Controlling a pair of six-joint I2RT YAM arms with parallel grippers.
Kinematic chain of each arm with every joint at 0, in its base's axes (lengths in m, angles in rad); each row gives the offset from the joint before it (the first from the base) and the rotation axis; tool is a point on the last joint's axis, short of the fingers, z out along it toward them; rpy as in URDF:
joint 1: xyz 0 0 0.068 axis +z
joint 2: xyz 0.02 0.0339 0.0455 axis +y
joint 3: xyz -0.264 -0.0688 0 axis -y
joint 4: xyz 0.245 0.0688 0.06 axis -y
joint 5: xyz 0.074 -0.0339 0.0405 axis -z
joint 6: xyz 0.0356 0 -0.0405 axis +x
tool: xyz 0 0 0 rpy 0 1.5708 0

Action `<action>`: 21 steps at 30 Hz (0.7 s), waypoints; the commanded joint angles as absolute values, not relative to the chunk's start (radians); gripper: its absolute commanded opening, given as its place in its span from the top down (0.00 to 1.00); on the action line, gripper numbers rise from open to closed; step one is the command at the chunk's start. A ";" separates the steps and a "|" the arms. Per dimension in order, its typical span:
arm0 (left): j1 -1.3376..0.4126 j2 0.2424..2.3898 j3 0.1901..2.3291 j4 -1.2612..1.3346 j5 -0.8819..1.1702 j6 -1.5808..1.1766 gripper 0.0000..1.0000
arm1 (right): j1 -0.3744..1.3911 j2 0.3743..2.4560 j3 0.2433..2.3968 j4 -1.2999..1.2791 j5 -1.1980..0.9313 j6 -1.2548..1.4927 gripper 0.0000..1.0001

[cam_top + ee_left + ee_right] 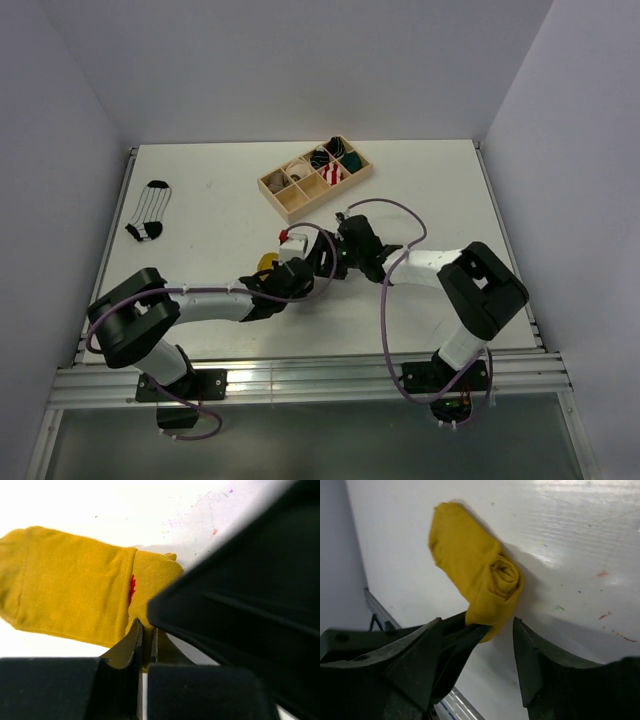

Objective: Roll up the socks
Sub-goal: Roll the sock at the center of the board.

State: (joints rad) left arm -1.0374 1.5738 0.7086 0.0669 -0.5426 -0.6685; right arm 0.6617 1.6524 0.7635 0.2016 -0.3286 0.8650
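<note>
The mustard-yellow sock (267, 262) lies at the table's middle, partly rolled. The right wrist view shows its rolled end (501, 577) as a spiral, with the flat rest trailing away. In the left wrist view the sock (70, 595) shows a small red mark at a fold. My left gripper (145, 640) is shut on the sock's edge; it also shows in the top view (300, 270). My right gripper (477, 622) is open, jaws either side of the roll's near end, close against the left gripper (338, 258). The white striped sock (150, 210) lies flat at the far left.
A wooden compartment tray (268, 186) holding several rolled sock bundles stands behind the grippers at the back middle. Both arms meet at the table's middle, and the right arm's cable (385, 290) loops over the table. White walls close in on three sides.
</note>
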 commanded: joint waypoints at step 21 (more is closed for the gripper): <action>-0.506 1.598 0.545 0.380 0.471 -0.919 0.99 | 0.644 1.736 0.643 0.623 -0.328 0.999 0.31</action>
